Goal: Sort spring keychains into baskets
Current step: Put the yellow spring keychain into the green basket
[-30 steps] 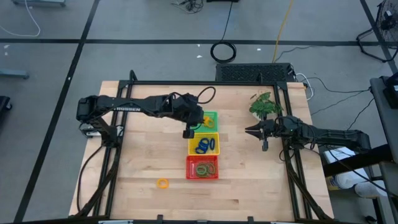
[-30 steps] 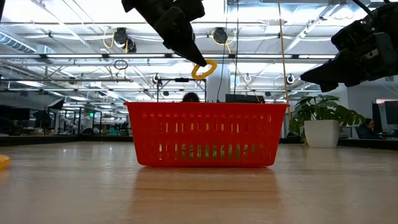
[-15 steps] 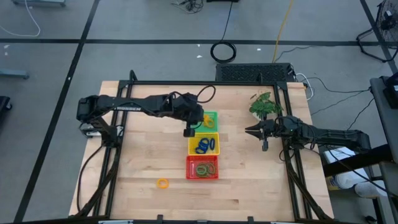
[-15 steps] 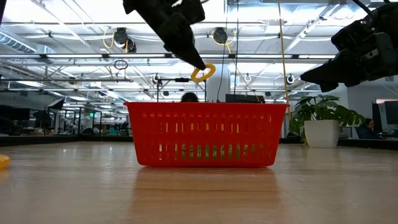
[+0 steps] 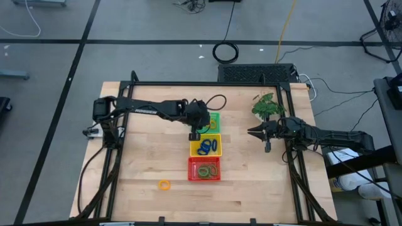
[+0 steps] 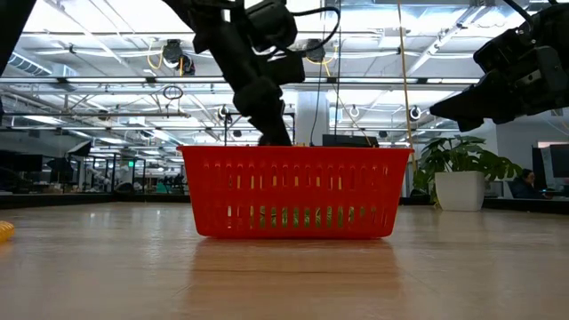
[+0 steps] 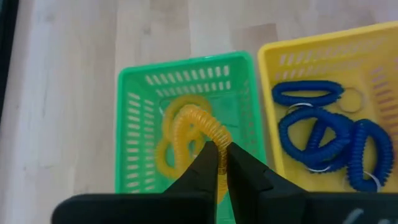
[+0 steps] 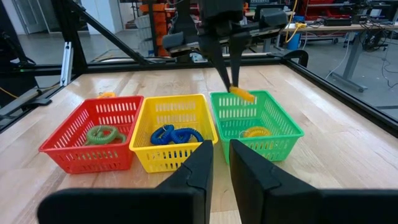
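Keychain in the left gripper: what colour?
Orange-yellow keychain, clearest in the left wrist view, over the green basket.

1. three baskets (image 5: 205,145) stand touching in a row mid-table (image 5: 144,163).
2. left hand (image 5: 195,134) hangs over the far basket (image 7: 134,124), holding a keychain (image 7: 198,127).
3. one stray keychain (image 5: 164,185) lies apart, near the table's front.
4. right hand (image 5: 252,132) hovers right of the row.

A red plastic mesh basket (image 6: 294,191) sits square on the pale wooden table (image 6: 284,276) — one dark robot arm (image 6: 244,67) dips behind its rim, another dark arm (image 6: 516,71) hangs high near a potted green plant (image 6: 458,173)
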